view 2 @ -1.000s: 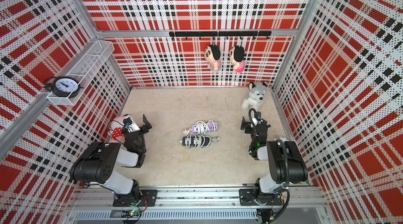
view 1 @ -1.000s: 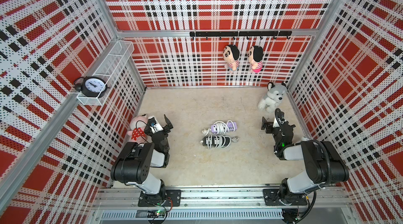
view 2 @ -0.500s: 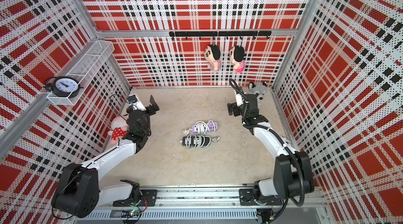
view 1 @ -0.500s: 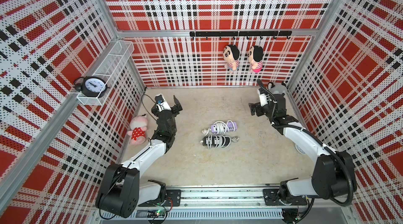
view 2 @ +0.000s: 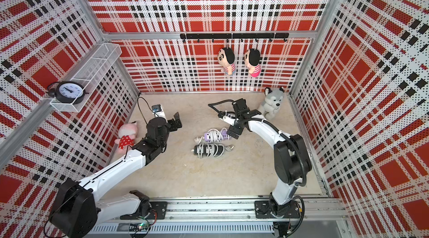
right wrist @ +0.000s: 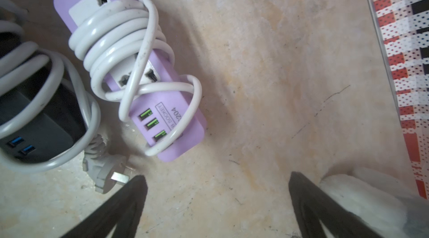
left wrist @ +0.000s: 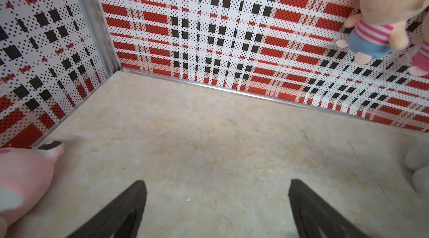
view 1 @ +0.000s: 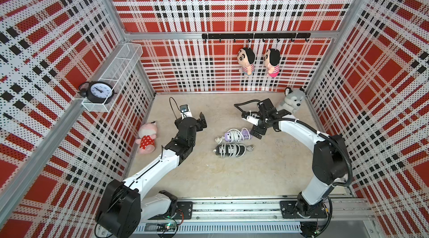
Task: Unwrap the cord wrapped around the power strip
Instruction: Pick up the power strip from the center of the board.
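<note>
Two power strips lie side by side mid-floor. The purple power strip has a white cord coiled around it. The black power strip has a grey cord wound round it, its plug on the floor. My right gripper hangs open just past the purple strip's USB end, holding nothing. My left gripper is open over bare floor, left of both strips.
A pink plush lies by the left wall and a husky plush sits in the back right corner, close behind my right wrist. Two dolls hang on the back wall. A clock stands on a wire shelf.
Both arms unfolded from near the front rail and reached inward. The right gripper moved in beside the purple strip's end; the left swung toward the middle. The strips have not moved.
</note>
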Controlling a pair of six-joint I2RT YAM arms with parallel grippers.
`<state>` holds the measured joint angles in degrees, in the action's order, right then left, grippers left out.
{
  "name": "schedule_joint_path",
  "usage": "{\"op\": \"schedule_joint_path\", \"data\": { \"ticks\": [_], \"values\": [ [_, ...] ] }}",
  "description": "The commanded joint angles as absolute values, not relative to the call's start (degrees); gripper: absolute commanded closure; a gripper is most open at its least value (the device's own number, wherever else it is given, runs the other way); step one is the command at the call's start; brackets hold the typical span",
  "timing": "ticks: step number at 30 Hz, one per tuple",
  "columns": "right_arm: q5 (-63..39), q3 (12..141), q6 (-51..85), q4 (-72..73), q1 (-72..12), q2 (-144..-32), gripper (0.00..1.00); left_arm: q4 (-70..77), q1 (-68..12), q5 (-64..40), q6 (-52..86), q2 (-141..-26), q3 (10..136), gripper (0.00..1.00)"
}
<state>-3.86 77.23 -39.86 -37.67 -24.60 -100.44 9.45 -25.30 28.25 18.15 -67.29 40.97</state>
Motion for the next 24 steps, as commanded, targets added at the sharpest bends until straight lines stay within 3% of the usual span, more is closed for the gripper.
{"op": "schedule_joint_path", "data": {
  "ticks": [1, 10, 24],
  "values": [
    [-5.7, 78.7, -45.8, -44.3, -25.0, -103.4, 0.0, 7.1, -24.5, 25.8, 20.8, -64.8, 40.5, 0.02],
    [-8.0, 84.8, -46.2, -43.1, -28.4, -111.6, 0.02, 7.2, -22.2, 23.1, 24.3, -61.2, 38.1, 0.02],
    [-9.9, 89.2, -44.7, -45.9, -28.9, -118.9, 0.15, 6.4, -21.4, 22.1, 26.9, -58.9, 37.5, 0.02]
  ]
}}
